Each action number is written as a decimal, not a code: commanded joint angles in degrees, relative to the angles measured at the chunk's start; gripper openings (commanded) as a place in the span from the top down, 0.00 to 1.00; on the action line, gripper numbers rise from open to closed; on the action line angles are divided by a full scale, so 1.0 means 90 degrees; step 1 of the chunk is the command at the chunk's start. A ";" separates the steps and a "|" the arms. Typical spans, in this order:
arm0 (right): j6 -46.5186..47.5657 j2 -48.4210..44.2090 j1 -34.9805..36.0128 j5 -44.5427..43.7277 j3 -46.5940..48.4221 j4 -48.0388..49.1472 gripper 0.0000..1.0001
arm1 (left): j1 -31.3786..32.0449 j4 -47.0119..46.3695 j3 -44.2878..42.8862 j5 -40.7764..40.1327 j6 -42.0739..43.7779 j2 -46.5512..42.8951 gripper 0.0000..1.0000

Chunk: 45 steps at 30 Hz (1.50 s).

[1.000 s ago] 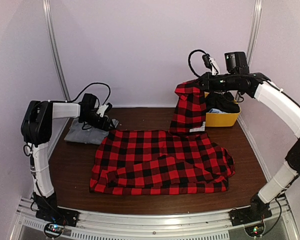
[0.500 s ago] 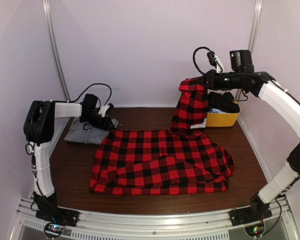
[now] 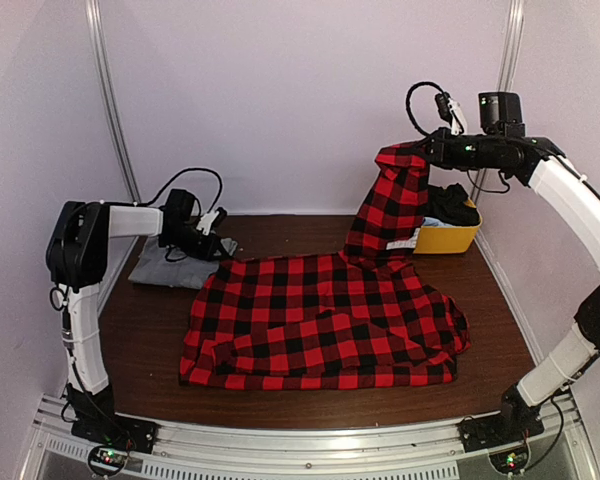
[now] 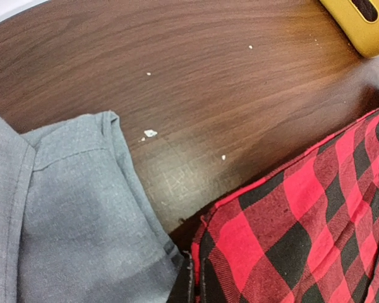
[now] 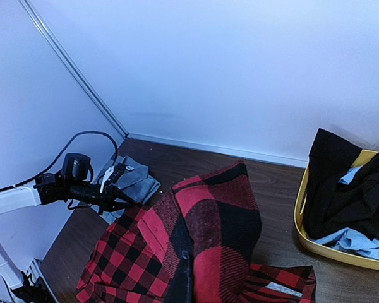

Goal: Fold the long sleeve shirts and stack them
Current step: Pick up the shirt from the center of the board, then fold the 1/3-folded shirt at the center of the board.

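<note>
Gripping flannel shirt (image 3: 320, 320) corner, left pincer (image 3: 220, 250) closed low, right pincer (image 3: 421, 153) clamped on raised fold.

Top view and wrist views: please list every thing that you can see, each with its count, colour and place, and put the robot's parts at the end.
flannel: 1, red-and-black check, spread over the middle of the table, its far right part lifted up
grey shirt: 1, grey, far left on the table, beside the flannel's far left corner
bin: 1, yellow, far right on the table
clothes: several, black and light blue, in the bin
table: 1, dark brown wood, under everything
crumbs: a few, white, on the table near the grey shirt
left gripper: 1, black, shut on the flannel's far left corner
right gripper: 1, black, shut on the lifted flannel, high up
</note>
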State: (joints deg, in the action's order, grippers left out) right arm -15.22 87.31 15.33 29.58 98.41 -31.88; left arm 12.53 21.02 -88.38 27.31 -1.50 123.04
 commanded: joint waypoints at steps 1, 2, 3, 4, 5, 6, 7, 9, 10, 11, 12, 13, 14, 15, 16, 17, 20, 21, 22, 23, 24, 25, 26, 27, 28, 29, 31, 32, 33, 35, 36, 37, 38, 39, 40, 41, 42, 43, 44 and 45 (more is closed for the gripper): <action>-0.0098 -0.0215 -0.0053 0.0191 0.0172 0.0088 1.00 | 0.0004 -0.0401 0.0310 0.0264 -0.0233 -0.0790 1.00; -0.0112 -0.0247 -0.0053 0.0219 0.0138 0.0093 1.00 | 0.0013 -0.0430 0.0389 0.0244 -0.0284 -0.0925 1.00; -0.0128 -0.0277 -0.0053 0.0241 0.0080 0.0092 1.00 | 0.0021 -0.0450 0.0484 0.0224 -0.0326 -0.1061 1.00; -0.0151 -0.0339 -0.0053 0.0255 0.0024 0.0094 1.00 | 0.0031 -0.0504 0.0608 0.0198 -0.0376 -0.1218 1.00; -0.0167 -0.0398 -0.0051 0.0282 -0.0045 0.0109 1.00 | 0.0054 -0.0580 0.0763 0.0152 -0.0428 -0.1380 1.00; -0.0186 -0.0446 -0.0047 0.0312 -0.0104 0.0100 1.00 | 0.0069 -0.0667 0.0906 0.0097 -0.0473 -0.1554 1.00; -0.0197 -0.0515 -0.0046 0.0343 -0.0164 0.0102 1.00 | 0.0092 -0.0762 0.1063 0.0024 -0.0523 -0.1731 1.00; -0.0242 -0.0672 -0.0044 0.0406 -0.0345 0.0097 1.00 | 0.0136 -0.0838 0.1333 -0.0075 -0.0583 -0.2044 1.00; -0.0251 -0.0763 -0.0044 0.0422 -0.0410 0.0074 1.00 | 0.0174 -0.0850 0.1453 -0.0150 -0.0588 -0.2200 1.00; -0.0255 -0.0846 -0.0043 0.0450 -0.0487 0.0039 1.00 | 0.0222 -0.0851 0.1556 -0.0236 -0.0578 -0.2330 1.00; -0.0261 -0.0941 -0.0043 0.0453 -0.0561 -0.0014 1.00 | 0.0282 -0.0857 0.1663 -0.0317 -0.0547 -0.2478 1.00; -0.0266 -0.1047 -0.0043 0.0454 -0.0646 -0.0080 1.00 | 0.0345 -0.0859 0.1758 -0.0403 -0.0527 -0.2607 1.00; -0.0261 -0.1152 -0.0035 0.0446 -0.0728 -0.0139 1.00 | 0.0419 -0.0855 0.1852 -0.0501 -0.0518 -0.2730 1.00; -0.0259 -0.1271 -0.0034 0.0444 -0.0815 -0.0198 1.00 | 0.0486 -0.0839 0.1941 -0.0593 -0.0502 -0.2861 1.00; -0.0271 -0.1383 -0.0034 0.0441 -0.0901 -0.0253 1.00 | 0.0543 -0.0805 0.2015 -0.0655 -0.0491 -0.2973 1.00; -0.0275 -0.1515 -0.0029 0.0443 -0.0993 -0.0286 1.00 | 0.0586 -0.0785 0.2091 -0.0752 -0.0488 -0.3095 1.00; -0.0326 -0.1922 -0.0024 0.0443 -0.1286 -0.0417 1.00 | 0.0678 -0.0631 0.2288 -0.1017 -0.0488 -0.3418 1.00; -0.0343 -0.2052 -0.0024 0.0443 -0.1394 -0.0467 1.00 | 0.0715 -0.0596 0.2370 -0.1088 -0.0472 -0.3529 1.00; -0.0377 -0.2199 -0.0019 0.0464 -0.1508 -0.0493 1.00 | 0.0762 -0.0580 0.2468 -0.1159 -0.0462 -0.3686 1.00; -0.0412 -0.2335 -0.0015 0.0508 -0.1642 -0.0516 1.00 | 0.0811 -0.0578 0.2599 -0.1224 -0.0452 -0.3794 1.00; -0.0465 -0.2472 -0.0011 0.0541 -0.1766 -0.0533 1.00 | 0.0864 -0.0582 0.2686 -0.1267 -0.0441 -0.3889 1.00; -0.0501 -0.2606 0.0000 0.0566 -0.1891 -0.0561 1.00 | 0.0916 -0.0574 0.2766 -0.1305 -0.0437 -0.3977 1.00; -0.0532 -0.2735 0.0005 0.0572 -0.2009 -0.0596 1.00 | 0.0966 -0.0540 0.2850 -0.1349 -0.0439 -0.4052 1.00; -0.0576 -0.2866 0.0013 0.0571 -0.2113 -0.0614 1.00 | 0.1021 -0.0512 0.2928 -0.1399 -0.0439 -0.4117 1.00; -0.0612 -0.2992 0.0021 0.0583 -0.2232 -0.0653 1.00 | 0.1070 -0.0482 0.3016 -0.1478 -0.0444 -0.4190 1.00; -0.0653 -0.3114 0.0029 0.0601 -0.2331 -0.0675 1.00 | 0.1106 -0.0445 0.3093 -0.1558 -0.0453 -0.4261 1.00; -0.0688 -0.3372 0.0043 0.0628 -0.2533 -0.0793 1.00 | 0.1161 -0.0377 0.3265 -0.1671 -0.0498 -0.4408 1.00; -0.0707 -0.3479 0.0049 0.0615 -0.2602 -0.0854 1.00 | 0.1179 -0.0359 0.3341 -0.1689 -0.0520 -0.4489 1.00; -0.0726 -0.3583 0.0054 0.0610 -0.2658 -0.0917 1.00 | 0.1198 -0.0336 0.3427 -0.1724 -0.0538 -0.4587 1.00; -0.0793 -0.3792 0.0063 0.0654 -0.2757 -0.1004 1.00 | 0.1246 -0.0314 0.3592 -0.1747 -0.0600 -0.4773 1.00; -0.0822 -0.3885 0.0064 0.0697 -0.2789 -0.1037 1.00 | 0.1265 -0.0319 0.3674 -0.1753 -0.0625 -0.4857 1.00; -0.0857 -0.3970 0.0064 0.0731 -0.2829 -0.1076 1.00 | 0.1280 -0.0323 0.3757 -0.1752 -0.0678 -0.4941 1.00; -0.0887 -0.4059 0.0063 0.0757 -0.2850 -0.1125 1.00 | 0.1296 -0.0317 0.3846 -0.1749 -0.0740 -0.5023 1.00; -0.0911 -0.4137 0.0071 0.0777 -0.2898 -0.1177 1.00 | 0.1310 -0.0324 0.3927 -0.1748 -0.0800 -0.5095 1.00; -0.0929 -0.4218 0.0073 0.0796 -0.2934 -0.1223 1.00 | 0.1333 -0.0338 0.4018 -0.1749 -0.0861 -0.5183 1.00; -0.0946 -0.4295 0.0074 0.0816 -0.2991 -0.1270 1.00 | 0.1360 -0.0347 0.4112 -0.1753 -0.0919 -0.5251 1.00; -0.0982 -0.4366 0.0074 0.0850 -0.3054 -0.1295 1.00 | 0.1390 -0.0374 0.4198 -0.1756 -0.0969 -0.5300 1.00; -0.1018 -0.4459 0.0074 0.0876 -0.3133 -0.1314 1.00 | 0.1415 -0.0388 0.4314 -0.1772 -0.1017 -0.5357 1.00; -0.1056 -0.4524 0.0074 0.0887 -0.3206 -0.1340 1.00 | 0.1435 -0.0384 0.4376 -0.1774 -0.1067 -0.5390 1.00; -0.1075 -0.4599 0.0074 0.0892 -0.3275 -0.1364 1.00 | 0.1447 -0.0382 0.4431 -0.1775 -0.1113 -0.5415 1.00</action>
State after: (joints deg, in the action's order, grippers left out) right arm -23.24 48.16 15.68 36.23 71.18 -42.74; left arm 24.75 18.33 -50.83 12.34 -8.82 76.05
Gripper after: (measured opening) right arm 0.029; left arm 0.020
